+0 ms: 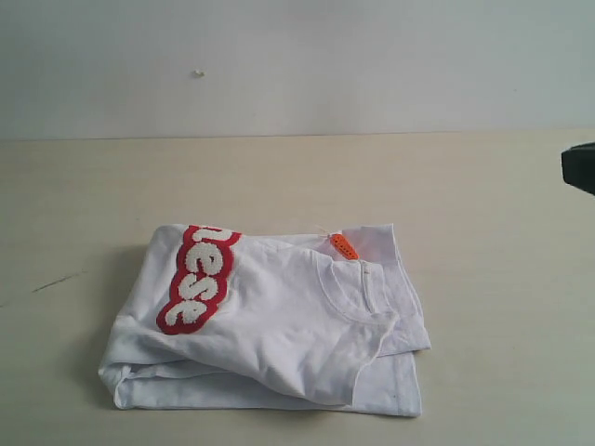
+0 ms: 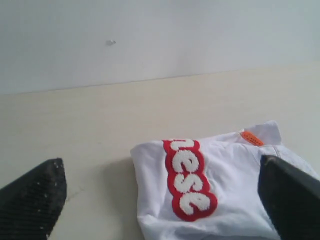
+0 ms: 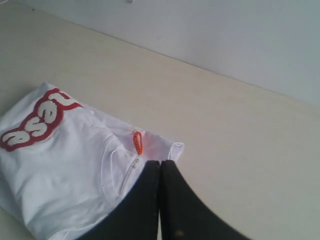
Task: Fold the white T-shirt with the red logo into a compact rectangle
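The white T-shirt (image 1: 288,321) lies folded into a rough rectangle on the table, its ribbed collar and orange neck tag (image 1: 344,246) on top at the right. The red logo (image 1: 197,277) runs down its left part, with only some white letters showing. In the left wrist view the shirt (image 2: 235,180) lies between and beyond the wide-apart fingers of my left gripper (image 2: 165,200), which is open and holds nothing. My right gripper (image 3: 160,165) is shut with nothing in it, raised well to the right of the shirt (image 3: 65,165). A dark piece of the right arm (image 1: 579,167) shows at the exterior view's right edge.
The pale wooden table (image 1: 465,186) stretches bare around the shirt on all sides. A plain light wall (image 1: 297,65) stands behind the table's far edge. A faint dark scratch (image 1: 56,282) marks the table left of the shirt.
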Available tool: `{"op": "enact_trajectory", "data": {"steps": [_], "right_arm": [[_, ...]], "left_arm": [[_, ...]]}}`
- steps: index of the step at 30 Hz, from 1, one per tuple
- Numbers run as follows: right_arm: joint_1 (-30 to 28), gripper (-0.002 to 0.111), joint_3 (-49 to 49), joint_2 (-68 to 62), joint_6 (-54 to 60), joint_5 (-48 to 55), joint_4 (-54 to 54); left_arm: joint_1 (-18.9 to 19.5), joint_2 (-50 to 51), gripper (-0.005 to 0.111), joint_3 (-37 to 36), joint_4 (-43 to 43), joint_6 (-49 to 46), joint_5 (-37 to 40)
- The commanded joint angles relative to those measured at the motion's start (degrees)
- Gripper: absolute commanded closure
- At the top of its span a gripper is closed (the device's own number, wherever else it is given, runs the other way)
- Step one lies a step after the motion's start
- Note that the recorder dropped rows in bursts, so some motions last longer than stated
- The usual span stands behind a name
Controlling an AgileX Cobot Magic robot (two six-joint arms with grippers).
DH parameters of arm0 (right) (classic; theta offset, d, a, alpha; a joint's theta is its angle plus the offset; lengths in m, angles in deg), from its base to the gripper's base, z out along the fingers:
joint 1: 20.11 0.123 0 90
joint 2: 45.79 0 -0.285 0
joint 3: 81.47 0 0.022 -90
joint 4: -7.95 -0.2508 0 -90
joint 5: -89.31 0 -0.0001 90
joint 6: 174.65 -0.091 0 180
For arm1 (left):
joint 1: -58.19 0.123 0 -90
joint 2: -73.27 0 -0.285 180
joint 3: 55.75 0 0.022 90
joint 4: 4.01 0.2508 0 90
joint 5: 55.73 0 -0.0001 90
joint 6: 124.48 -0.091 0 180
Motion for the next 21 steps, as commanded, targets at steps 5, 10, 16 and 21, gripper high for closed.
{"op": "enact_trajectory", "data": {"steps": [5, 10, 16, 21], "right_arm": [[-0.01, 0.108, -7.95, 11.43, 0.16, -2.44, -1.19], [-0.01, 0.108, -9.51, 17.15, -0.07, -2.28, -1.19], [-0.01, 0.108, -9.51, 19.49, -0.24, -1.95, -1.19], [-0.01, 0.108, -9.51, 19.49, -0.24, -1.95, -1.19]], "left_arm": [[0.1, -11.79, 0.004, -3.7, -2.51, 4.46, -1.85], [0.1, -17.0, 0.004, -3.7, -2.51, 4.24, -1.74], [0.1, -19.06, 0.004, -3.7, -2.51, 4.24, -0.62], [0.1, -19.04, 0.004, -3.7, -2.51, 3.99, -0.62]]}}
